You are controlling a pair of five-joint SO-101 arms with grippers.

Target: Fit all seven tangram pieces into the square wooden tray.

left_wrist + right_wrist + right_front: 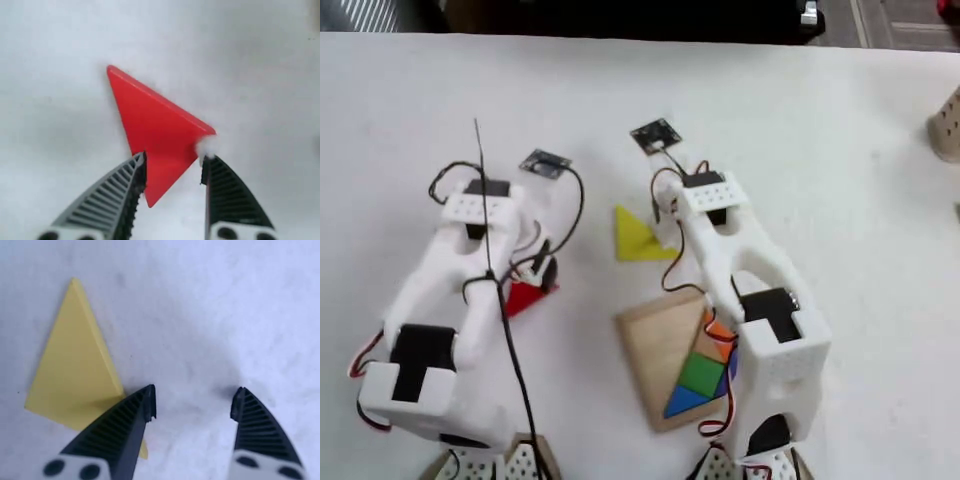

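With the left gripper (172, 162): open over the red triangle (150, 130), one ribbed finger (125, 192) at each slanted side near its pointy end. Lying flat on the white table (50, 75). Wide end sticking out past the fingertips, with bare table all around it.

With the right gripper (195, 400): spread wide, holding nothing. One finger (125, 430) over the edge of the yellow triangle (75, 365), the other above plain table.

From high up, with the left arm (440, 300): bent over like an elbow, out from its base and then tipped down to the table. With the right arm (750, 260): stretched out longer, crossing above one side of the wooden tray (655, 340) and hiding a bit of it.

In the tray, on the side under that arm: an orange piece (720, 330), a green piece (700, 372) and a blue piece (688, 400), packed together. Bare wood on the other half.

Red triangle off to the tray's left, apart from it, with a strip of table between. Yellow triangle just past the tray's far corner, not touching.

Farther out: two small black squares (545, 163) on wires, then lots of open white table.
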